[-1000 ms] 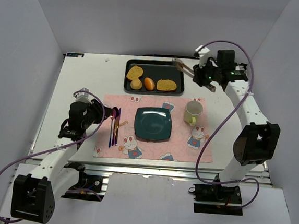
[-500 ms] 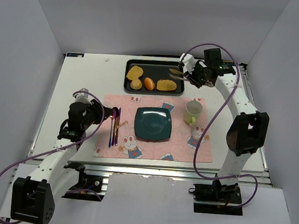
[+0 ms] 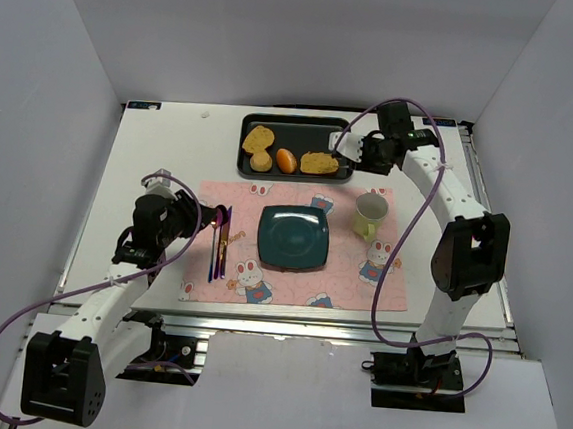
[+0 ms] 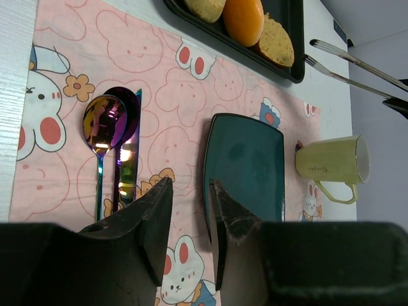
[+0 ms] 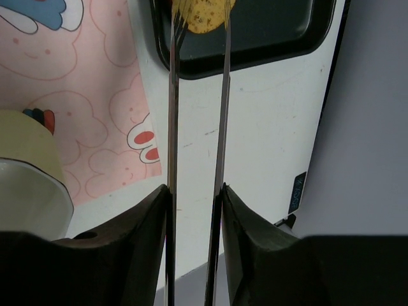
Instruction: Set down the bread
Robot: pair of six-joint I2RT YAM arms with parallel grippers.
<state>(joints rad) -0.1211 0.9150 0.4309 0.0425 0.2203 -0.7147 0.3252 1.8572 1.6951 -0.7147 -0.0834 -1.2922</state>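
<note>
The bread is a flat golden-brown slice lying at the right end of the black tray; it also shows in the right wrist view and the left wrist view. My right gripper is shut on a pair of metal tongs, whose two arms stand apart. The tong tips reach the bread's near end, one on each side of it. My left gripper hovers open over the pink placemat, with nothing between its fingers.
A dark teal square plate sits mid-placemat, with a pale green mug to its right and cutlery to its left. The tray also holds a small orange roll and a paler toast with a bun.
The right arm has turned and moved down toward the tray, bringing the tong tips to the bread. The left arm has not moved.
</note>
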